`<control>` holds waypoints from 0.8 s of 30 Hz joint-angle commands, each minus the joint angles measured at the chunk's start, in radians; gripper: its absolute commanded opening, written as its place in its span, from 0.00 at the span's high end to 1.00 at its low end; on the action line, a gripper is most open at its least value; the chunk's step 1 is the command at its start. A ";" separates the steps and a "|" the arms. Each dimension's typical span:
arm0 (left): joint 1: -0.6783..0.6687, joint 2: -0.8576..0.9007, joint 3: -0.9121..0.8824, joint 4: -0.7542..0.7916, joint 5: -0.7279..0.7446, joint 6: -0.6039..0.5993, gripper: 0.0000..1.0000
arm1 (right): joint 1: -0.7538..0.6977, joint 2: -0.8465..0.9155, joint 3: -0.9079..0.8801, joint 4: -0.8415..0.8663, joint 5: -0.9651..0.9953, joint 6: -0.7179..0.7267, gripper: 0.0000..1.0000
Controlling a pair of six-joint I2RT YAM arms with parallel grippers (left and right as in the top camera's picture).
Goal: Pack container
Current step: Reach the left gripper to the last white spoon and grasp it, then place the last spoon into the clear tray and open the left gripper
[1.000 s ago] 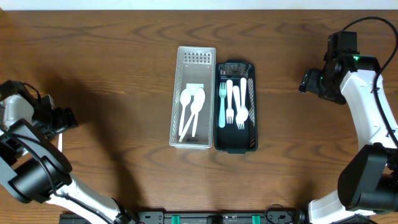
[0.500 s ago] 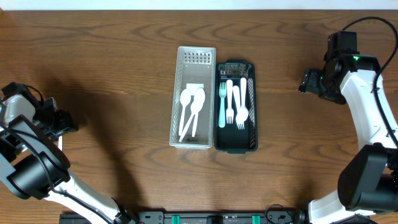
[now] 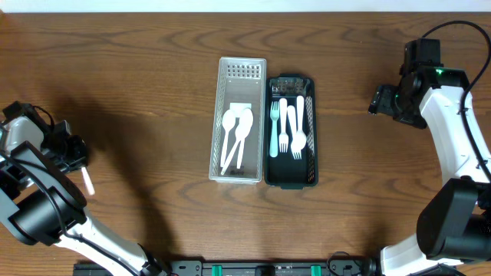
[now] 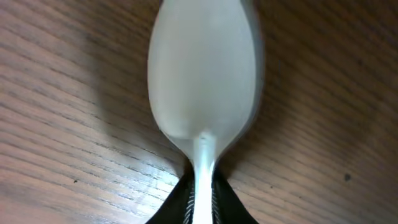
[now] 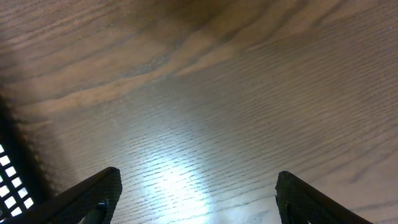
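Holding spoon (image 4: 202, 81) | left claw (image 4: 200, 204) | white tray (image 3: 215, 123), black tray (image 3: 290, 176) well away

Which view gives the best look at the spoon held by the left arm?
The left wrist view: the white spoon fills the frame, its handle clamped in the left end effector. Overhead shows only a small pale sliver of it beside that arm. The right wrist view shows none of it.

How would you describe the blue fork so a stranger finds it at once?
Two long containers lie side by side on the table; look in the dark tray. The fork nearest the white basket is pale blue, while the other forks are white.
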 commanded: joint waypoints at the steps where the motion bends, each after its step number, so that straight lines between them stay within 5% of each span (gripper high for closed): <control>1: 0.000 0.029 -0.003 -0.005 0.007 -0.002 0.94 | -0.005 0.009 -0.005 -0.002 0.012 -0.005 0.17; 13: -0.044 -0.062 0.061 -0.093 0.101 -0.055 0.94 | -0.005 0.009 -0.005 0.000 0.013 -0.005 0.17; 24: -0.518 -0.496 0.109 -0.183 0.103 -0.154 0.94 | -0.005 0.009 -0.005 0.014 0.012 -0.005 0.17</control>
